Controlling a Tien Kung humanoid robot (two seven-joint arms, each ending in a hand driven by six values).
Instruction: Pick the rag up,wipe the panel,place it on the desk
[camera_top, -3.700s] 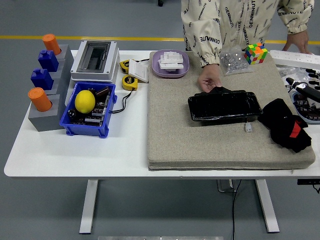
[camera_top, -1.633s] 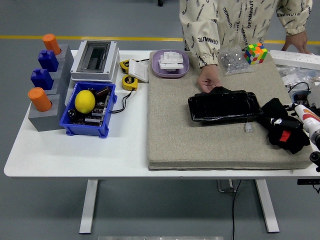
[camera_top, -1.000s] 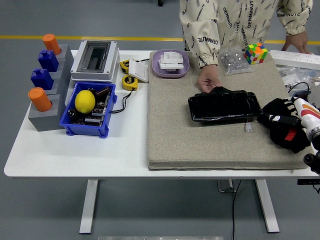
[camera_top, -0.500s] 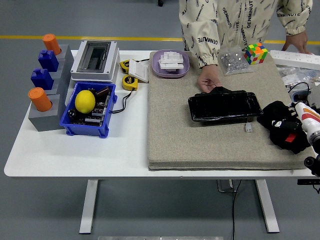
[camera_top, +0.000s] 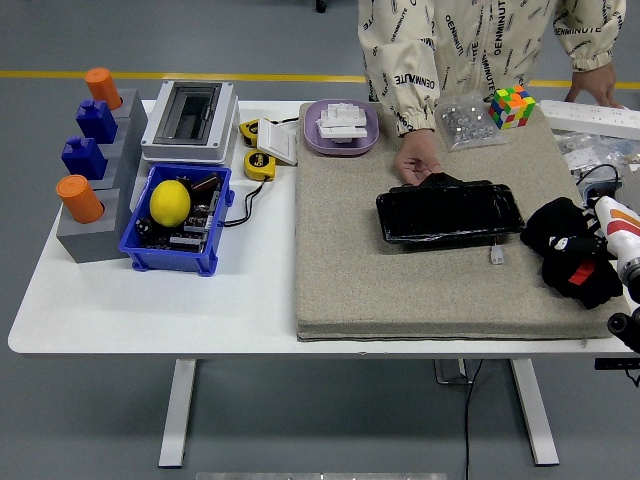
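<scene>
Head view: right hand (camera_top: 578, 248) grips rag (camera_top: 560, 228) (black).

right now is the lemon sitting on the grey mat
No, the lemon lies in the blue bin on the bare white table, left of the grey mat.

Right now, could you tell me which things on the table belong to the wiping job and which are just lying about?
Job: black rag, black panel, right hand on the rag.
Lying about: Rubik's cube, purple tray, blue bin, lemon.

White table (camera_top: 150, 300): grey mat (camera_top: 400, 270), blue bin (camera_top: 178, 250), grey block stand (camera_top: 95, 215), possibly 2 tape measures (camera_top: 259, 163).
</scene>
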